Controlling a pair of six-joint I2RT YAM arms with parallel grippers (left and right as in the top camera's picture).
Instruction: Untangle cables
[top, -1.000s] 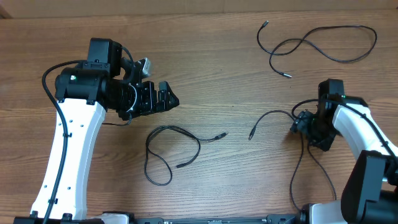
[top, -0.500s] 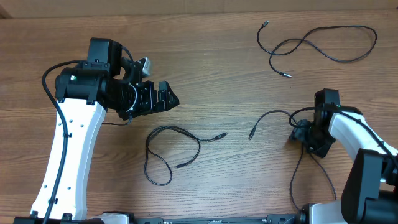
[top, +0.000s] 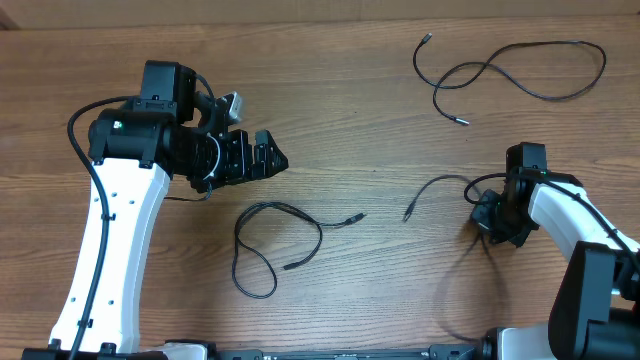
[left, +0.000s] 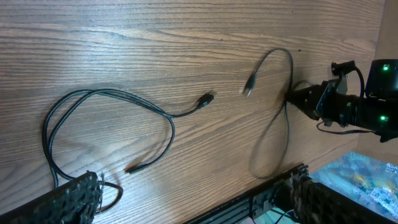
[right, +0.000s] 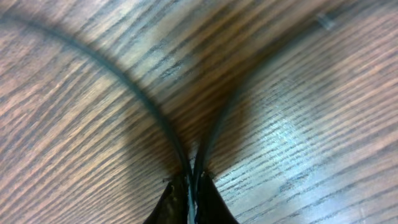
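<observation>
The right gripper (top: 492, 215), at 3 o'clock, was pinched tight on a thin black cable (top: 440, 180). The left gripper (top: 268, 160) hung wide apart at 9 o'clock. A looped cable (top: 263, 205) lay at 6 o'clock, and a long cable (top: 540, 44) at 1 o'clock.

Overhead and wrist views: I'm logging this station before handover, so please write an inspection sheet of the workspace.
surface: wooden table, bare grain.
job's things: three thin black cables lying apart: far cable, looped cable, right cable.
clutter: nothing seen.
grippers: left gripper open, empty; right gripper shut on the right cable.
cables: arm wiring runs along the left arm.
surroundings: blurred bluish patch past the table edge.
</observation>
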